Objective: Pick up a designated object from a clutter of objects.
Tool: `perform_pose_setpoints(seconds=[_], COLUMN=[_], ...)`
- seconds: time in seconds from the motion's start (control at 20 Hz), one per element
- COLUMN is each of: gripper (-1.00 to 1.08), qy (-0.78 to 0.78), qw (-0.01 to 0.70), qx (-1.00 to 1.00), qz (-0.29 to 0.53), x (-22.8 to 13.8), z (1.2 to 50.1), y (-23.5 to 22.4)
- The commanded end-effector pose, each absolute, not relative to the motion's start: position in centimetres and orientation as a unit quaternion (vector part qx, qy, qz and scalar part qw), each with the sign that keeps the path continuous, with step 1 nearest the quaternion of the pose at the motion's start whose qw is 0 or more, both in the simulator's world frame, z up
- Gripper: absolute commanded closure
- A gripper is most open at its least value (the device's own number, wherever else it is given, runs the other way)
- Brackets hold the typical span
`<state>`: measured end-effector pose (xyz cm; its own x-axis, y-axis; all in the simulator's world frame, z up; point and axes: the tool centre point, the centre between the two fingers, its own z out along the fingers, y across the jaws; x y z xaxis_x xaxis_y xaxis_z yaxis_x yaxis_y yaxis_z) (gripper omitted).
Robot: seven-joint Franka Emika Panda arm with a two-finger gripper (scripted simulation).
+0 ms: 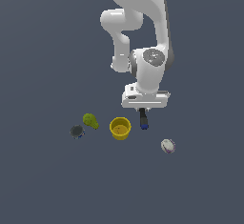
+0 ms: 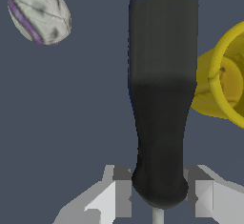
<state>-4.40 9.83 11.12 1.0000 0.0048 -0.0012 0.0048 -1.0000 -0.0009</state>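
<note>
Screwdriver (image 2: 162, 99) filling the wrist view, set between the two pads of the jaws.

Seen closest: black handle with blue end, its narrow neck lying between the light grey fingertips (image 2: 202, 197), thin shaft just visible below the neck. Gripper (image 1: 143, 109) raised with the tool in its grip, jaws closed on both sides of the handle's neck. Held in the air above the dark desk (image 1: 43, 180), just beside the yellow cup (image 1: 120, 128), at the exterior view's right of it; white marked ball (image 1: 167, 146) near, green pear-shaped fruit (image 1: 90, 120) and dark round can (image 1: 77, 131) well apart on the other side of the cup. Probably light and stiff, smooth and round, so likely to roll or slip; better to hold on the thick handle, not on the thin shaft.
</note>
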Motion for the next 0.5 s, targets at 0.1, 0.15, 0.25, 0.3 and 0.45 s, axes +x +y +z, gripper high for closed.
perform_pose_setpoints(seconds=[0.1, 0.15, 0.25, 0.3, 0.45], gripper=[1.08, 1.08, 1.08, 1.08, 1.08], qy=[-0.003, -0.003, -0.003, -0.003, -0.003], qw=[0.001, 0.002, 0.002, 0.002, 0.002], qx=[-1.000, -1.000, -1.000, -1.000, -1.000], qz=[0.000, 0.000, 0.000, 0.000, 0.000], x=[-2.4, -1.9, -1.0, -0.6, 0.8], z=[15.2, 16.1, 17.8, 18.7, 21.4], y=[6.5, 5.7, 4.2, 3.5, 1.2])
